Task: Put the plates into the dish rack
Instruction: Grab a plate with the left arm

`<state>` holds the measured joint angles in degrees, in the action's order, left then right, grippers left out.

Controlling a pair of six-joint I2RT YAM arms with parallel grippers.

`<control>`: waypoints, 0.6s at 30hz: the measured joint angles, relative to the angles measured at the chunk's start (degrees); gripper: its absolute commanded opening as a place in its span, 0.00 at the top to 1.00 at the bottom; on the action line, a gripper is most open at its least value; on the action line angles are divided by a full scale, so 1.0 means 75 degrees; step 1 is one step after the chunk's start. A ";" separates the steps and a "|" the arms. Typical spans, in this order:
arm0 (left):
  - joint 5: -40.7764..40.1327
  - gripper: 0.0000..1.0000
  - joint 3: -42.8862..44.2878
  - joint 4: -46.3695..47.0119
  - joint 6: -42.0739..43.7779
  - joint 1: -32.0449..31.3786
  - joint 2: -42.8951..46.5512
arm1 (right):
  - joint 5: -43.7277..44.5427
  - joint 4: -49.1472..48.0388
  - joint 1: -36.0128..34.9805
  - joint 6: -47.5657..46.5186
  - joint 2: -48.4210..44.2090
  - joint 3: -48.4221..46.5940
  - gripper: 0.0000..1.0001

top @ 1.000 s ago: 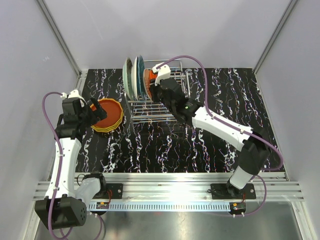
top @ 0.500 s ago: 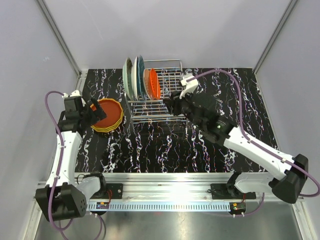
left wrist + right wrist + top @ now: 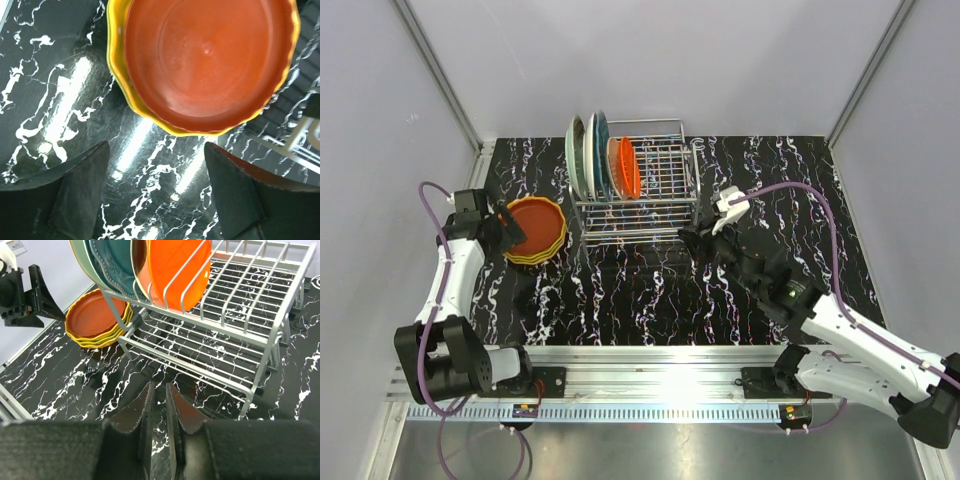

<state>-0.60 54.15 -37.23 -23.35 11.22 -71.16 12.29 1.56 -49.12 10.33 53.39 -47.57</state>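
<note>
Our left hand (image 3: 156,150) stands open, with nothing between its dark, wedge-shaped fingers (image 3: 80,190). It hangs over the worktop (image 3: 50,100), a glossy black surface veined with white and streaked with glare. Just ahead of the fingertips, not touching them, lies the stack of plates (image 3: 207,60). On top is a smooth red-orange plate with a wavy, scalloped edge. A yellow rim (image 3: 116,60) peeps out beneath it along the side nearest the hand. From this hand we cannot count the plates underneath, and the frame cuts off the far side of the stack.

Our right hand (image 3: 159,392) is barely open and grips nothing. Its two fingers, with saw-toothed inner edges, are drawn almost together, leaving only a thin slit. It sits well above the worktop, with the near rail of the dish rack (image 3: 240,315) just ahead of the fingertips. The rack is a rectangular frame of chrome wire with a grid floor and upright slots.

Further ahead and to the left of this hand, five plates stand on edge in the rack's left end. Nearest is the orange plate (image 3: 175,270). Close behind it is the cream plate (image 3: 136,265), mostly hidden. Then comes the teal plate (image 3: 110,265), with small beads round its rim, then another plate, and outermost the mint green plate (image 3: 80,252). The tops of all five are cut off. Far to the hand's left, past the rack's corner, the stack lies flat on the worktop with the other hand's fingers beside it.
</note>
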 measured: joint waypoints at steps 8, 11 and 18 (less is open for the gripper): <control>-0.0271 0.27 0.0912 -0.0306 -0.0035 0.0000 -0.0839 | 0.0015 0.0055 0.0000 -0.0067 -0.0839 0.0548 0.81; -0.0408 0.26 0.1320 -0.0318 -0.0026 0.0000 -0.1378 | 0.0015 0.0055 0.0000 -0.0070 -0.1084 0.0694 0.81; -0.0583 0.43 0.1434 -0.0268 -0.0026 0.0070 -0.2238 | 0.0015 -0.0047 0.0000 -0.0073 -0.1297 0.0807 0.81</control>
<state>-4.97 64.90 -39.24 -23.55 11.75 -87.94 12.40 1.21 -49.12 9.78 43.66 -41.52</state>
